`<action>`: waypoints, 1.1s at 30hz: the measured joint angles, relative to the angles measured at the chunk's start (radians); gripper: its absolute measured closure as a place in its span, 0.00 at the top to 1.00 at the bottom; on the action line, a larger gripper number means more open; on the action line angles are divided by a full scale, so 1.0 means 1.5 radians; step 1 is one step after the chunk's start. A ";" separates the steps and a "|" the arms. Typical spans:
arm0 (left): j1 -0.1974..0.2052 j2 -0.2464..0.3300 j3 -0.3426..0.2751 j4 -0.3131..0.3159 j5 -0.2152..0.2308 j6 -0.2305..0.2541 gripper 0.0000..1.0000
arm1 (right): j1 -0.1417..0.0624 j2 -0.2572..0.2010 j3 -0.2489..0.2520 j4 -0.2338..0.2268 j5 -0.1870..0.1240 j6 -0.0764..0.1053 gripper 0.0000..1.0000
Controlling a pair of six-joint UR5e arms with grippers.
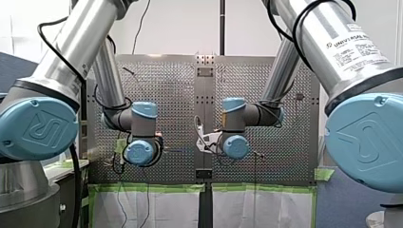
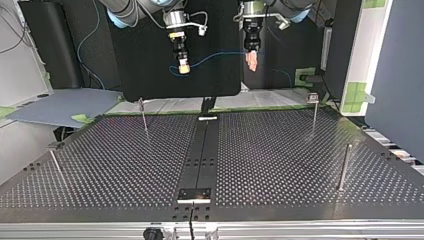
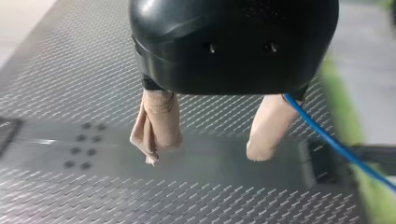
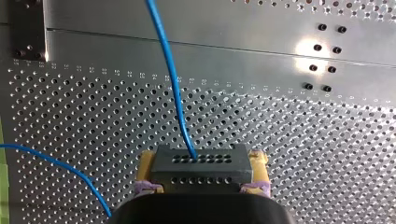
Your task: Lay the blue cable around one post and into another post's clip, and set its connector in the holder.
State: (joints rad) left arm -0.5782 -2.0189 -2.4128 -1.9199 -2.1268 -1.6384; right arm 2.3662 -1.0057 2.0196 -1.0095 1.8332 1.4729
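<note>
Right wrist view: my right tool (image 4: 203, 159), yellow-padded, clamped on the dark grey rectangular multi-hole connector block (image 4: 201, 171). The thin blue cable (image 4: 170, 79) leaves the block's face and runs ahead of the tool, over the perforated metal bench (image 4: 299, 140). Left wrist view: my left tool (image 3: 206, 151), beige-padded fingers apart; the cable passes just beside one finger.
</note>
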 joint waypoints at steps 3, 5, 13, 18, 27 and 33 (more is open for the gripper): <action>-0.009 -0.009 -0.005 -0.012 0.006 -0.001 1.00 | 0.000 0.000 0.000 0.000 0.000 0.000 0.00; -0.011 -0.012 -0.006 -0.016 0.007 -0.002 1.00 | 0.000 0.000 0.000 0.000 0.000 0.000 0.00; -0.012 -0.013 -0.007 -0.018 0.008 -0.002 1.00 | 0.000 0.000 0.000 0.000 0.000 0.000 0.00; -0.013 -0.014 -0.007 -0.018 0.008 -0.002 1.00 | 0.000 0.000 0.000 0.000 0.000 0.000 0.00; -0.013 -0.023 -0.020 -0.004 0.014 -0.025 1.00 | 0.006 -0.020 0.003 0.020 0.004 0.011 0.00; -0.011 0.003 -0.022 -0.028 0.014 -0.047 1.00 | 0.005 -0.051 0.000 0.051 0.000 0.036 0.00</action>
State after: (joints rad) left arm -0.5943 -2.0141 -2.4457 -1.9627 -2.1056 -1.7092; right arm 2.3737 -1.0823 2.0197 -0.9328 1.8337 1.5271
